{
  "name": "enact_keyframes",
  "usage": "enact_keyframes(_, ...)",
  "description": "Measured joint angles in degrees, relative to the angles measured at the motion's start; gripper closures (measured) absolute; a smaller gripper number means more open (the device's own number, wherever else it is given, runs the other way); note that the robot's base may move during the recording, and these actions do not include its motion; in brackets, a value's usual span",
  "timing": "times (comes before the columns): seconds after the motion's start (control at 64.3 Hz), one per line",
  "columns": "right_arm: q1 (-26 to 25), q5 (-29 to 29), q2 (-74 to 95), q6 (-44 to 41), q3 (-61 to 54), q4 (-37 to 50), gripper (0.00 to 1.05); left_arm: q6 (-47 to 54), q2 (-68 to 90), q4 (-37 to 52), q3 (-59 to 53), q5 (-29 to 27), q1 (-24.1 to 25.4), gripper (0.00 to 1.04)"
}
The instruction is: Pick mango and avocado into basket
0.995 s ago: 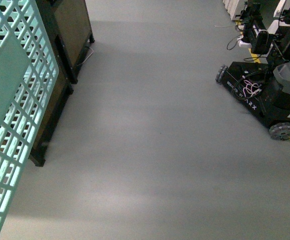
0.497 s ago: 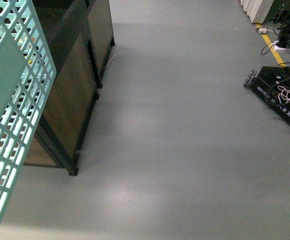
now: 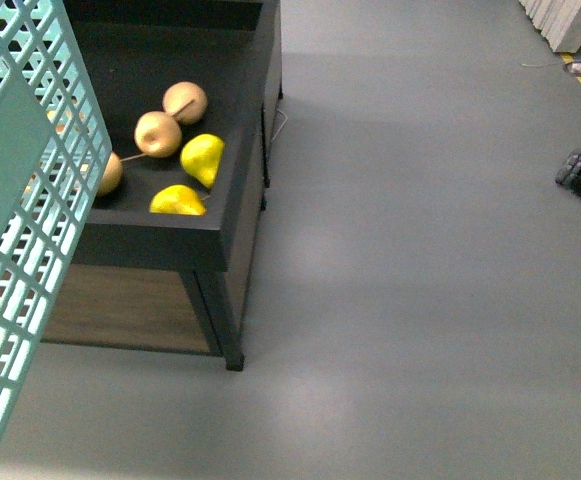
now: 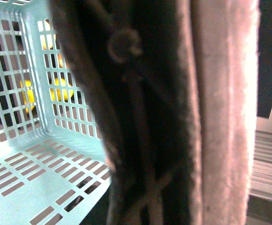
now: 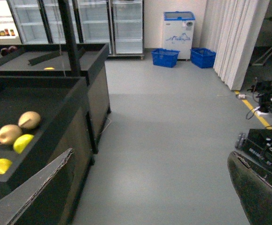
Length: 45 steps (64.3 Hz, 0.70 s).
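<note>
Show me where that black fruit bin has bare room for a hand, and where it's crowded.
Bare floor lies at the back of the black bin, between its far wall and the rearmost tan fruit. The front corner is crowded: two yellow fruits and three tan fruits cluster, one half hidden behind the basket. The basket's slotted floor looks bare.

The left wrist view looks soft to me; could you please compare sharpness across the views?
Left wrist view: a dark mass up close is badly blurred, the basket behind sharper. Front view: slightly soft and dim. Right wrist view: sharp, evenly lit.
</note>
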Motion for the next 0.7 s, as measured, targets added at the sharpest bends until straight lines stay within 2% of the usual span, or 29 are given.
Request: enact_keyframes(0.699, 0.0, 0.1, 0.0, 0.0, 0.0, 0.0, 0.09, -0.1, -0.1, 0.0, 0.0, 0.1, 0.0, 0.91)
